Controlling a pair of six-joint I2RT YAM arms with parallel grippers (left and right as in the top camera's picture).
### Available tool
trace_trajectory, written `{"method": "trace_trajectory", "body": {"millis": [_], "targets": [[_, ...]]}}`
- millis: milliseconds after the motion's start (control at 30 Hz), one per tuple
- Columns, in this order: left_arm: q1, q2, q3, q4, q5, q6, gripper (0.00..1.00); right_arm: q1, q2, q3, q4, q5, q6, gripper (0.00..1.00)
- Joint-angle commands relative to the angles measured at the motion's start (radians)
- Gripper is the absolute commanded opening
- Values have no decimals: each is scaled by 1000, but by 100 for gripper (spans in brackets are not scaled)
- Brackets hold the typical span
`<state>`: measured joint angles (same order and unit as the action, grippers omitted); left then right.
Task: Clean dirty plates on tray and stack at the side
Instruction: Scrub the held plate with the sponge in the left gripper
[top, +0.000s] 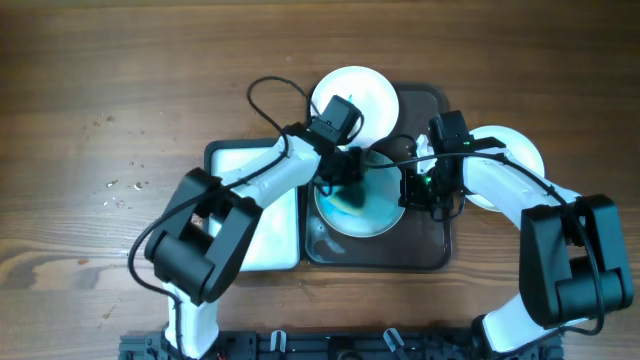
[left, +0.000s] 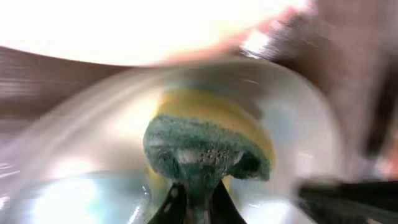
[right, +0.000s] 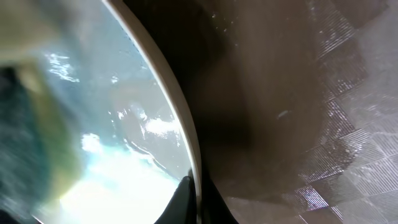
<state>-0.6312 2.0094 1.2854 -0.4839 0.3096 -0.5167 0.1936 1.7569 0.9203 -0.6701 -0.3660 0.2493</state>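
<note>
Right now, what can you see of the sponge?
The sponge is soft yellow foam with a dark green scouring face, wet and sudsy. The left tool pinches it, green side toward the camera, and it looks pressed onto the wet plate on the tray.

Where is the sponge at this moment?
The sponge is in the left gripper, pressed onto the wet plate on the brown tray, near the centre of the overhead view; the right gripper pinches that plate's rim.

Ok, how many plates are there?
3: wet plate on the brown tray under the sponge; second plate at its far edge; third plate to its right, partly under the right arm. More may be stacked beneath.
</note>
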Motion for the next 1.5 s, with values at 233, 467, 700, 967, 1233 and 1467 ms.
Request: {"method": "trace_trajectory", "body": {"millis": [233, 467, 700, 967, 1233, 1467], "targets": [[-127, 35, -16, -88, 117, 16, 4, 4, 41, -24, -19, 100, -11, 4], [-16, 26, -15, -413, -312, 69, 4, 4, 41, -24, -20, 100, -13, 4], [32, -68, -15, -408, -468, 68, 4, 4, 41, -24, -19, 100, -13, 4], [3, -101, -16, -111, -120, 68, 4, 4, 41, -24, -18, 100, -22, 4], [-141, 14, -16, 77, -47, 30, 4, 5, 41, -24, -21, 100, -40, 4], [-142, 21, -15, -10, 125, 39, 4, 4, 41, -24, -23, 104, -39, 4]]}}
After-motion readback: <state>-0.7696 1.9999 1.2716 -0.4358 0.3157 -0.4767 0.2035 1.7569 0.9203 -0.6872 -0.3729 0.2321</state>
